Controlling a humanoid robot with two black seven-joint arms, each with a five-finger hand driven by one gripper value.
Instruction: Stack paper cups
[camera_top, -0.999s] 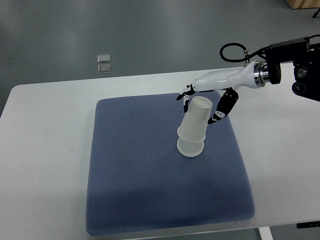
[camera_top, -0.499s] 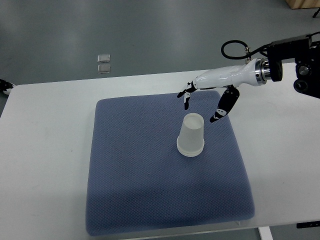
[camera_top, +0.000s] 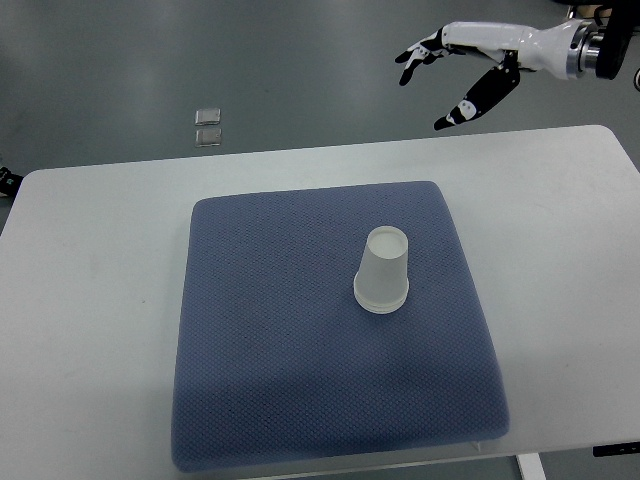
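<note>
With the stacked paper cups (camera_top: 382, 270) standing upside down on the blue mat (camera_top: 280, 380) right of its middle, we hold our right hand (camera_top: 455, 70) high beyond the table (camera_top: 90, 300), fingers spread and empty, and should retreat without brushing the stack.

White table (camera_top: 90, 300), grey floor (camera_top: 150, 60), two small squares (camera_top: 208, 127)
</note>
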